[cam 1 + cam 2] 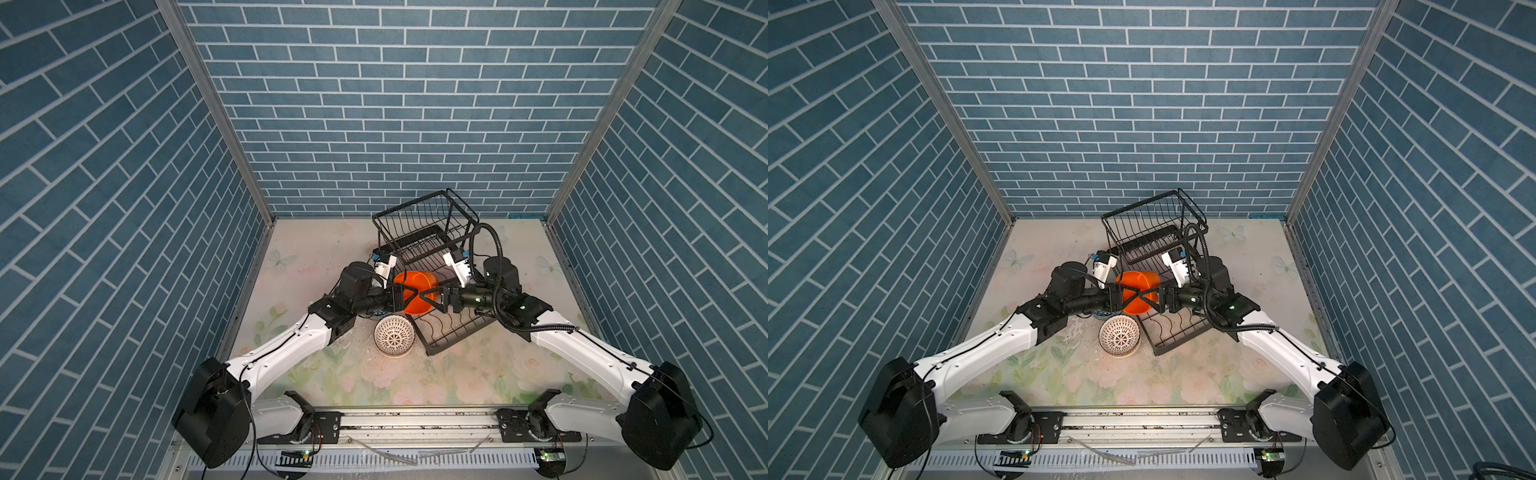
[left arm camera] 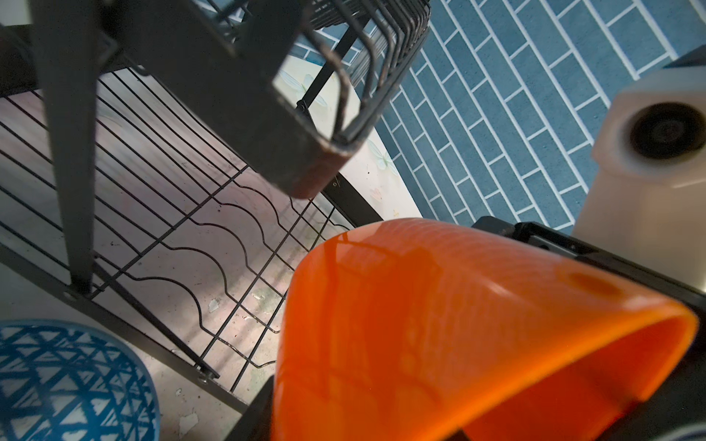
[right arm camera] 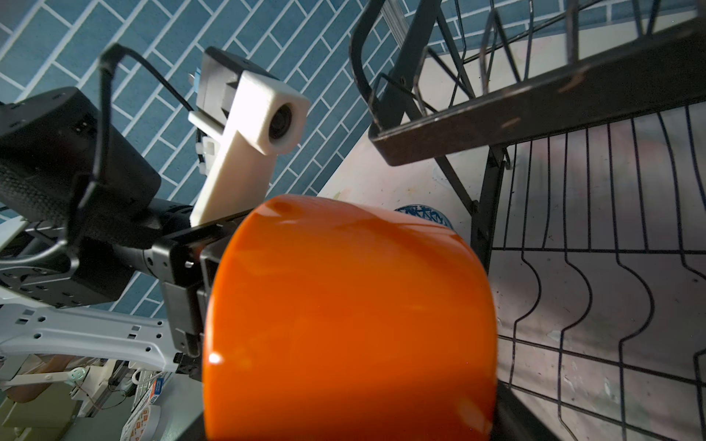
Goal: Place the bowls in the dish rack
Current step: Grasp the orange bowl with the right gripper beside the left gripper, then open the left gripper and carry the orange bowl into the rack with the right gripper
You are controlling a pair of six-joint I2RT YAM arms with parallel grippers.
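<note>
Orange bowl (image 1: 412,279): off the worktop (image 1: 332,374), tipped on its side, over the left edge of the dish rack (image 1: 457,328) lower tray, in front of the raised basket (image 1: 424,220).

We note the left gripper (image 1: 414,295) and the right gripper (image 1: 424,295) meet tip to tip at the bowl, 1 from each side. The right set of jaws is clamped on the bowl, but both top views show the left set only edge-on, so we cannot tell whether it is clamped or slack, nor which of the 2 carries the weight. In the right wrist view the bowl's outer wall fills the space ahead of the right jaws. The left wrist view looks partly into its mouth.

Key relation: the bowl lies directly between the 2 sets of jaws, both arms equally near. The wavy dividers (image 2: 214,244) sit below it and toward the right arm's side. We judge this a hand-over in mid-air, and we expect the right arm to slot the bowl on edge between dividers.

Off the rack, on the worktop: a white lattice bowl (image 1: 394,338) beside the tray's near corner, and a blue patterned bowl (image 2: 68,382) under the left arm.
</note>
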